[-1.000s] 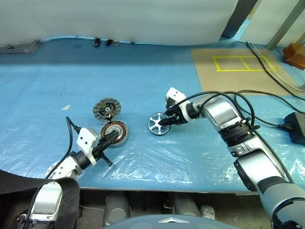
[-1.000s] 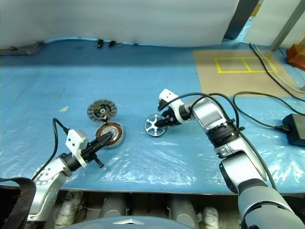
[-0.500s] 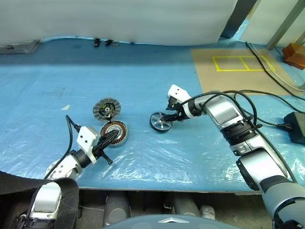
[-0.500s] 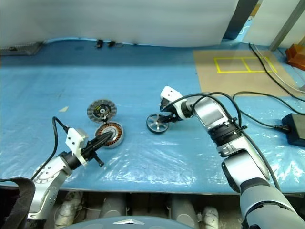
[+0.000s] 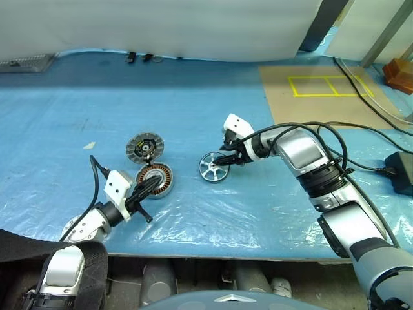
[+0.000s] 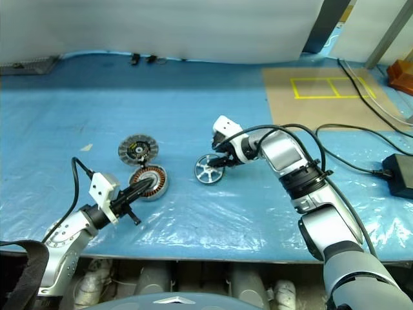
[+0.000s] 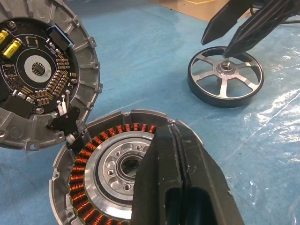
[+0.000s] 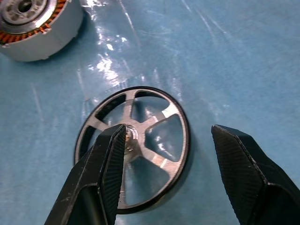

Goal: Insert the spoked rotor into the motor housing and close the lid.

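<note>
Right gripper jaws standing wide over spoked rotor (one finger at the hub); left gripper jaws pressing together, empty, hovering over motor housing, lid just beside.

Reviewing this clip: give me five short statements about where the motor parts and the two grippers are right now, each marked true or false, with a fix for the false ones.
1. The spoked rotor sits inside the motor housing. False: it lies apart on the blue sheet.
2. The right gripper has its jaws open around part of the rotor. True.
3. The lid covers the housing. False: it lies beside it, circuit side up.
4. The left gripper has its jaws shut over the housing. True.
5. The left gripper holds the rotor. False: it holds nothing.
</note>
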Available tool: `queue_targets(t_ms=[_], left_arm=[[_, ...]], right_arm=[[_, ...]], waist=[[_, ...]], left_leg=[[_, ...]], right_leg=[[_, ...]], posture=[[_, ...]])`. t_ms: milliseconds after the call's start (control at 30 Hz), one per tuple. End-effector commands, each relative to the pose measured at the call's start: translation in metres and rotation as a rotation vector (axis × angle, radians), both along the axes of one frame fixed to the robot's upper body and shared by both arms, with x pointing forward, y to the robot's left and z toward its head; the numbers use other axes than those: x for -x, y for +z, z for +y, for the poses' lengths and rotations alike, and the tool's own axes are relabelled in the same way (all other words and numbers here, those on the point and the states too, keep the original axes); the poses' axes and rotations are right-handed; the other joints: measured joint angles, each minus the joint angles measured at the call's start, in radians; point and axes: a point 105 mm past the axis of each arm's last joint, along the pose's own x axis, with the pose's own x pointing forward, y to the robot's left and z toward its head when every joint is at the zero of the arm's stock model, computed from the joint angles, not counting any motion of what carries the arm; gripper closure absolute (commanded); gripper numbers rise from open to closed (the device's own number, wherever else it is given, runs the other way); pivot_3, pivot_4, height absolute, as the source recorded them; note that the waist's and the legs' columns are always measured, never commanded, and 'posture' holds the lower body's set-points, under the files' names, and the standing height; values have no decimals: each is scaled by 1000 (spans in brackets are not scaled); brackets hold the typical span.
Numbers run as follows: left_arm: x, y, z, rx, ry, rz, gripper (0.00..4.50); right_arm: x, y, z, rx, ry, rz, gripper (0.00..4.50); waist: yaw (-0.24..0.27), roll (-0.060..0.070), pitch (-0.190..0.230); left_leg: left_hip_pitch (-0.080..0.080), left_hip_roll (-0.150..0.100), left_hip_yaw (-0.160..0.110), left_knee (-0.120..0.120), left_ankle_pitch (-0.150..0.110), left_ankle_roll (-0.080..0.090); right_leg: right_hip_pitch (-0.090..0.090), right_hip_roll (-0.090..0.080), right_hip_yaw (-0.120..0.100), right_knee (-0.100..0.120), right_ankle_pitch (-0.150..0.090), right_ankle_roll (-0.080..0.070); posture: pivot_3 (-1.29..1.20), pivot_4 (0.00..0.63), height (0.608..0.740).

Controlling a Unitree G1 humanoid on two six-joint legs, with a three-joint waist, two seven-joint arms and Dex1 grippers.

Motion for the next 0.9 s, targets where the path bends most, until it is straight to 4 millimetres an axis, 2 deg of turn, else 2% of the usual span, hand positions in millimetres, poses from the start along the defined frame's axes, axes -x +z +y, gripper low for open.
queue_targets(t_ms=[33, 267, 367, 433, 633, 900], left_arm=[[0, 4, 2, -5, -6, -15, 4500], [-2, 3, 2, -8, -16, -14, 4500], [-3, 3, 3, -8, -16, -16, 4500], [-3, 2, 3, -8, -16, -16, 4500], [-2, 1, 4, -5, -15, -14, 4500], [-2, 2, 3, -2, -13, -16, 4500]], right_arm=[[-4, 9, -2, 6, 16, -53, 1541], [14, 34, 19, -150, 79, 28, 1541], [17, 35, 23, -154, 86, 30, 1541], [20, 33, 24, -145, 92, 35, 1541], [20, 5, 18, -31, 83, 23, 1541], [15, -6, 15, 10, 75, 10, 1541]], waist=[[0, 0, 0], [-1, 0, 0], [0, 0, 0], [1, 0, 0], [1, 0, 0], [0, 0, 0]], left_leg=[[0, 0, 0, 0, 0, 0], [0, 0, 0, 0, 0, 0], [0, 0, 0, 0, 0, 0], [0, 0, 0, 0, 0, 0], [0, 0, 0, 1, 0, 0], [0, 0, 0, 1, 0, 0]], right_leg=[[0, 0, 0, 0, 0, 0], [0, 0, 0, 1, 0, 0], [0, 0, 0, 1, 0, 0], [0, 0, 0, 1, 0, 0], [0, 0, 0, 1, 0, 0], [0, 0, 0, 1, 0, 0]], posture=[[0, 150, 740], [0, 150, 740], [0, 150, 740], [0, 150, 740], [0, 150, 740], [0, 150, 740]])
